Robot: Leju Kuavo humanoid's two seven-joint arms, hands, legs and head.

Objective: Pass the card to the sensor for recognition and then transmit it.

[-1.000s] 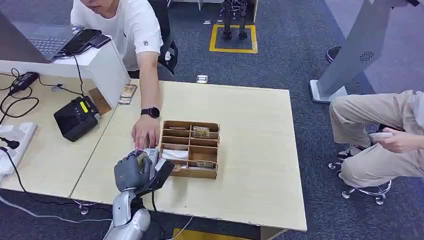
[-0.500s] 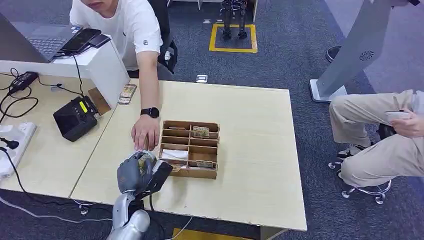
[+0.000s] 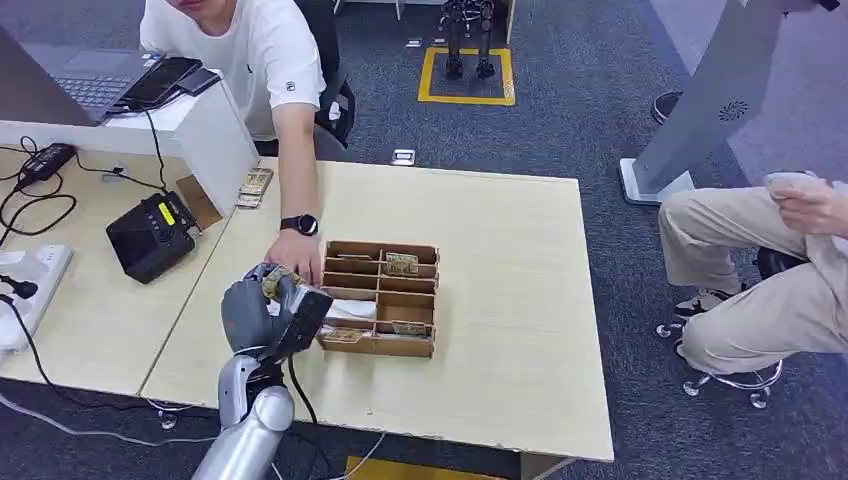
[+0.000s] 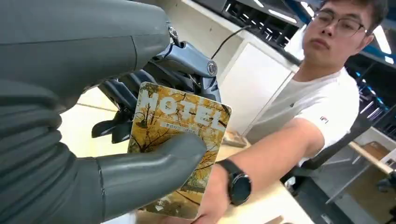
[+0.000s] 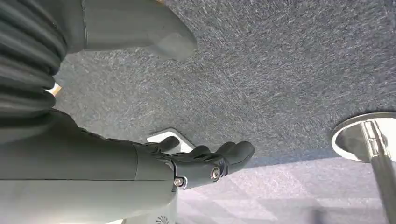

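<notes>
My left hand (image 3: 268, 315) holds a yellow card (image 4: 180, 144) printed HOTEL between its thumb and fingers, just left of the wooden divided tray (image 3: 382, 296). The card's top edge (image 3: 278, 280) peeks above the hand in the head view. A person's hand (image 3: 298, 256) with a black watch lies on the table right behind my hand, close to the card. The black sensor box (image 3: 151, 236) sits on the left table. My right hand (image 5: 205, 163) hangs over the grey carpet, fingers apart, holding nothing.
The tray holds several cards in its compartments. A small stack of cards (image 3: 256, 187) lies by the white partition (image 3: 215, 130). Cables and a power strip (image 3: 30, 285) are at the far left. A seated person (image 3: 760, 260) is at the right, off the table.
My left hand has lifted the card and moved it up and slightly left, closer to the person's hand. The seated person at right has raised a hand.
</notes>
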